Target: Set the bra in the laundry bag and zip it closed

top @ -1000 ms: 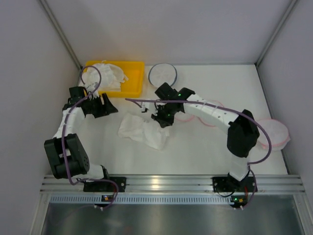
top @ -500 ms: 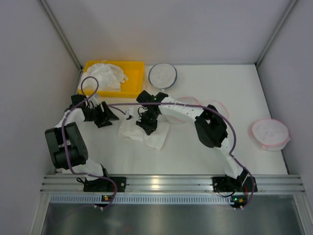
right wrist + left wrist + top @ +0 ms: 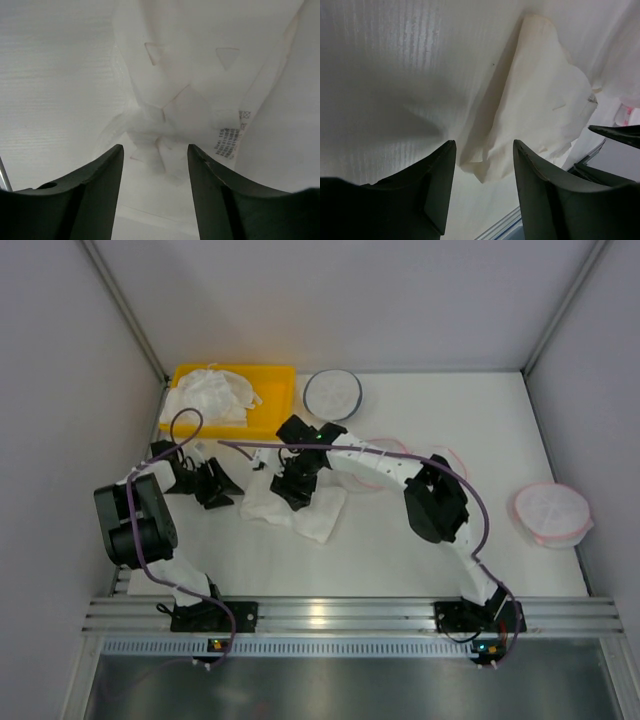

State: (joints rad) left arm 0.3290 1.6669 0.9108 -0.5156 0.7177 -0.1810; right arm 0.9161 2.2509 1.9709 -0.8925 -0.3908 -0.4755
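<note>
Bra point(image 3: 318, 520) lies crumpled on tabletop point(image 3: 400, 550), long axis roughly left-right. Right claw point(image 3: 155, 152) hangs directly over it, jaws apart, empty. Left claw point(image 3: 484, 147), also open and empty, sits just beside its left edge.

- Bra point(image 3: 300, 512) point(image 3: 535, 115) point(image 3: 175, 95): soft white fabric, crumpled and spread low on the table point(image 3: 400, 550), left of centre. It is bunched at the middle, and a printed care label shows on one fold.
- Bag point(image 3: 550, 512): round and flattish, white mesh with a pink rim. It lies flat near the table's right edge, well apart from the bra. Whether its zip is shut cannot be told.
</note>
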